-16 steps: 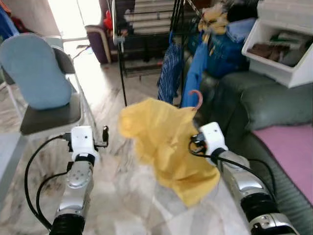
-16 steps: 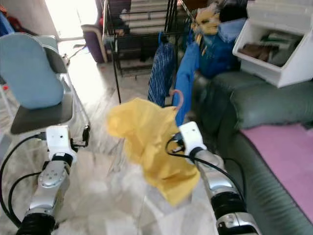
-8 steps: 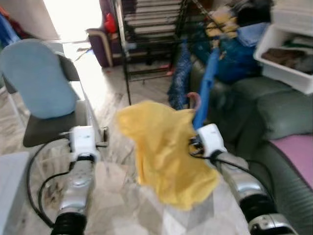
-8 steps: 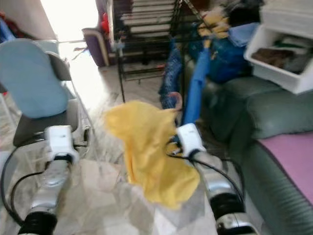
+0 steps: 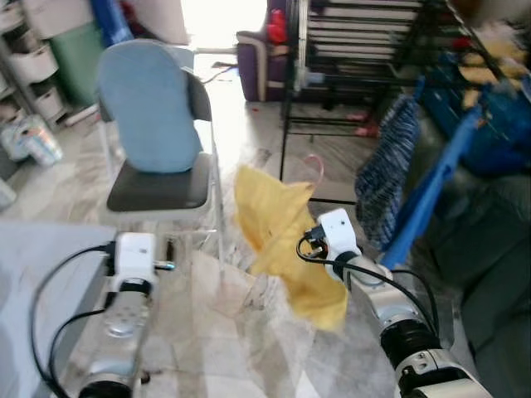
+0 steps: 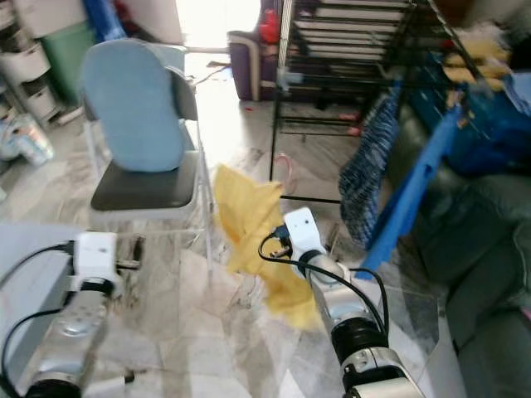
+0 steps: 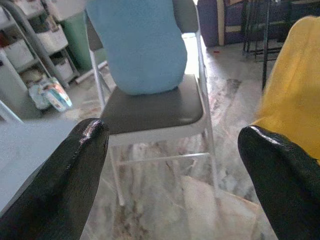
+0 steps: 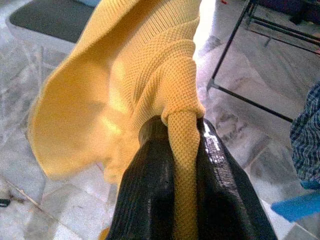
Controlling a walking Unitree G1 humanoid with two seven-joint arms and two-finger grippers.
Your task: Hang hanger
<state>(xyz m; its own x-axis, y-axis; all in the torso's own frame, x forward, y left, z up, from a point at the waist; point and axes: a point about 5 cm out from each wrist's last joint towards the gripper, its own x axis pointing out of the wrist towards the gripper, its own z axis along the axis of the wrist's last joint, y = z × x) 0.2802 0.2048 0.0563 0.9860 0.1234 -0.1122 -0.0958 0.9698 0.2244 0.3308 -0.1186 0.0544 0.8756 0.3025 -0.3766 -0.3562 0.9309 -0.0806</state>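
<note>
Right gripper (image 8: pixel 180 150) pinches your yellow sweater (image 5: pixel 278 228) (pink hanger (image 5: pixel 314 168) inside); left gripper (image 7: pixel 170 165) is spread wide near the chair (image 5: pixel 158 141).

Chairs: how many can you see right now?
1: a folding chair with a blue-covered backrest, ahead on the robot's left, beyond the left gripper. Others may be hidden.

The right claw (image 8: pixel 182 150) has glossy black fingers pinched on a mustard-yellow knit cloth (image 5: pixel 278 228) with a fine waffle weave, and a pale pink hanger hook (image 5: pixel 315 170) shows just above it. Beyond the black-fingered left claw (image 7: pixel 175 175) stands a chair (image 5: pixel 158 186) with a light blue back, dark grey seat and white legs. The floor (image 5: pixel 224 332) is grey-and-cream veined marble; beside the right claw hang a blue-and-white checked garment (image 5: pixel 386 178) and a plain bright blue one (image 5: pixel 431 195) on a black rack (image 5: pixel 290 99).
</note>
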